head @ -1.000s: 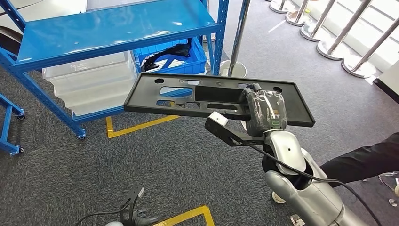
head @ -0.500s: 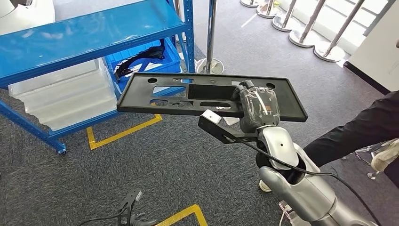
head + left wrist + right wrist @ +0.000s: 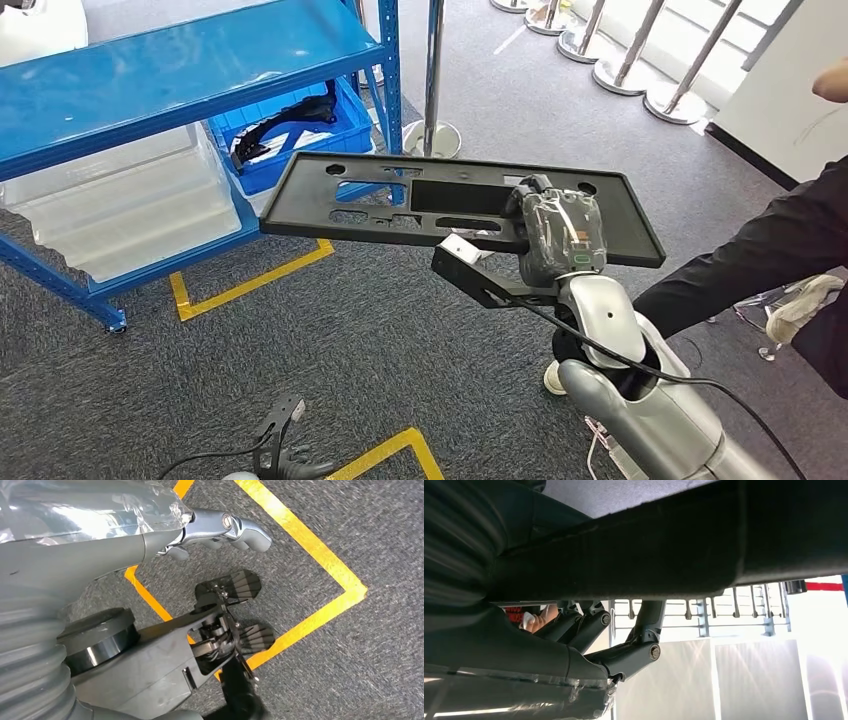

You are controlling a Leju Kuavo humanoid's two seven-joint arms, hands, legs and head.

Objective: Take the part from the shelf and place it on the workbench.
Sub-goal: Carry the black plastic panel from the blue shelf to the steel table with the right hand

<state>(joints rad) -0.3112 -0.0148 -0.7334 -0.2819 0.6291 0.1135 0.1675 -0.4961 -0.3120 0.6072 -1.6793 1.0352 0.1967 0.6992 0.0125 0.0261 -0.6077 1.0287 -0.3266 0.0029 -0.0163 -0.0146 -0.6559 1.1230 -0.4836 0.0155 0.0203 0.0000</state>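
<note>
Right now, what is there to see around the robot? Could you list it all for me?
Black part: one, long flat black panel with cut-outs, held level above the carpet.
Shelf: one, blue metal, behind the part on the left.
Blue bin: one, on the shelf's lower level, with a black piece in it.
Clear bins: a translucent white stack on the lower level.
Floor tape: yellow lines on grey carpet.
Barrier posts: several, silver with round bases, behind the shelf and along the far right.
Person's trouser leg: dark, at the right edge.
Right hand: grips the part's near edge.
Left hand: hangs over the carpet, fingers open, holding nothing.
</note>
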